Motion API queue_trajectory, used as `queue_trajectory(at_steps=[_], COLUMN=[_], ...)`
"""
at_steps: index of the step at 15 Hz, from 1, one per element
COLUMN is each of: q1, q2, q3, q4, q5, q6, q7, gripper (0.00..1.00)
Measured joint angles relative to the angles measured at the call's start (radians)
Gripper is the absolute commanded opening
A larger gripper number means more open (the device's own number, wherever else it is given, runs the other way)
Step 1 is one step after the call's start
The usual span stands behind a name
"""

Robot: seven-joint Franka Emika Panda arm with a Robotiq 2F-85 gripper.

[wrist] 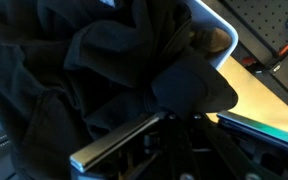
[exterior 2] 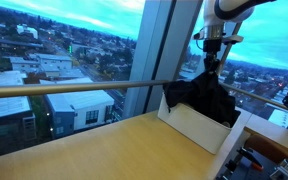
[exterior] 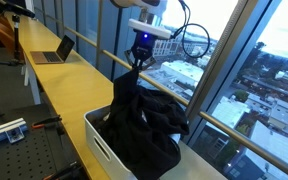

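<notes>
**Window-side worktop: black garment pinched above its bin**

Floor-to-ceiling glass with a city view far below backs a long, pale wooden worktop [exterior: 69, 95]. An open laptop [exterior: 56, 50] sits well down the worktop, far from the action.

- White bin [exterior: 102, 145]: rectangular, with an oval handle cut-out, standing on the worktop close to the glass.
- Black garment [exterior: 144, 120]: matte, soft, heavily creased cloth. The bulk is heaped inside the bin and spills over its rim. One part is drawn up into a narrow peak above the heap.
- Fingers [exterior: 137, 60]: closed narrow on that peak, directly over the bin. In both exterior views the cloth hangs from them in a taut cone.
- Wrist view: folds of the same dark fabric fill much of the left and centre of the picture, bunched right against the fingers. A white corner of the bin shows at the top right.
- Writing: any label on the cloth or the bin is too dark or too small to read.
</notes>
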Motion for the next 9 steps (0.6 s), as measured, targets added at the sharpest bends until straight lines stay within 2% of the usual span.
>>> queue_trajectory(at_steps=[3,9], q1=[-0.02,-0.036], q2=[-0.006,0.087], q3=[-0.031,-0.062], q4=[-0.023,-0.183], q5=[0.0,-0.001], q6=[0.024,0.242], q7=[0.038,0.146], gripper=[0.01,0.01])
